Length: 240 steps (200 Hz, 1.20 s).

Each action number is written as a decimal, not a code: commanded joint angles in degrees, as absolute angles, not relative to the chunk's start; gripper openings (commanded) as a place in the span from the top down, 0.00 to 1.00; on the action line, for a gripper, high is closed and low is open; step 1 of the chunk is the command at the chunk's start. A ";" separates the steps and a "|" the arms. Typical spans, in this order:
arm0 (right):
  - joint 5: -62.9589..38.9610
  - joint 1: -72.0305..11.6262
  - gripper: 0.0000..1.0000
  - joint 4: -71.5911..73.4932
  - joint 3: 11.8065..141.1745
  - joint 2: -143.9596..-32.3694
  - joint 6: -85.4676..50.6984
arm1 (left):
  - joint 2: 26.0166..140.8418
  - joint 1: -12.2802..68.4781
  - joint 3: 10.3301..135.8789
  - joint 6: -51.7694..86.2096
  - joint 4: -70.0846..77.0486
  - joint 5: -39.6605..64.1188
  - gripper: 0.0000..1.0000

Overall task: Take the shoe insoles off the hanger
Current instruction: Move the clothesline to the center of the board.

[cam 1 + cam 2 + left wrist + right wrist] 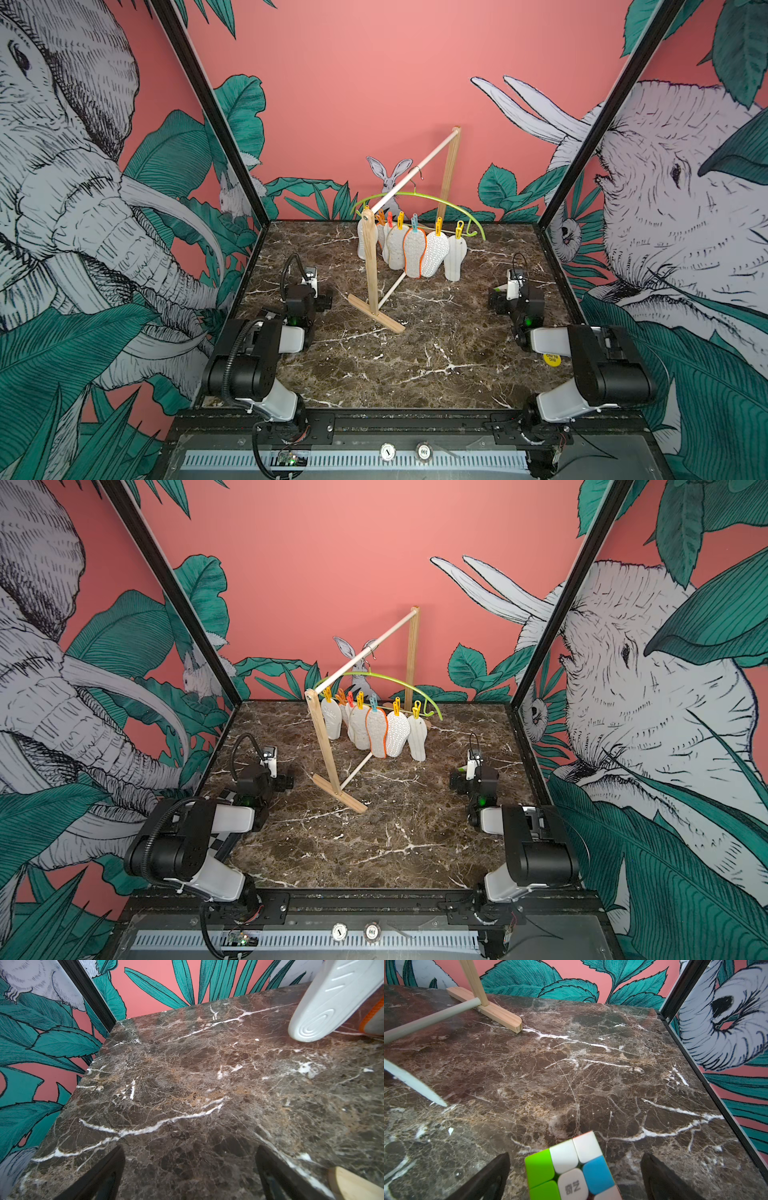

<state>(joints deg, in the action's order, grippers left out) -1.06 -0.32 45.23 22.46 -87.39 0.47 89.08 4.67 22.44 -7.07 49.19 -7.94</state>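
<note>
The lime-green hanger (pixel 432 198) (pixel 390 680) hangs by its metal hook from the white bar of a wooden rack at the back middle of the table. Several shoe insoles (pixel 435 254) (pixel 377 734) dangle from its coloured pegs, their lower ends close to the marble. One white striped insole (pixel 332 1001) and an orange-edged one (pixel 374 1019) show in the left wrist view. My left gripper (pixel 190 1151) stands open over bare marble, left of the rack. My right gripper (pixel 576 1156) stands open to the right of it. A thin pale insole edge (pixel 415 1084) shows there too.
The wooden rack (pixel 371 266) (pixel 326 746) stands slantwise, its near foot (pixel 376 313) (pixel 353 1184) between the arms and its far foot (pixel 488 1008) at the back. A colourful puzzle cube (pixel 571 1169) (pixel 500 287) lies between the right fingers, touching neither. A chequered board (pixel 220 841) lies under the left arm.
</note>
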 commanded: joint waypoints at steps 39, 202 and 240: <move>-0.70 -0.09 0.02 47.38 23.61 -87.58 0.79 | 89.01 4.24 23.27 -6.46 50.76 -8.14 0.00; 0.95 -0.07 0.02 48.10 18.73 -77.57 0.26 | 76.32 4.06 23.80 -5.49 39.92 -10.65 0.01; 3.72 -0.04 0.02 40.23 18.64 -66.70 -2.10 | 63.74 4.01 25.46 2.46 28.65 -15.68 0.00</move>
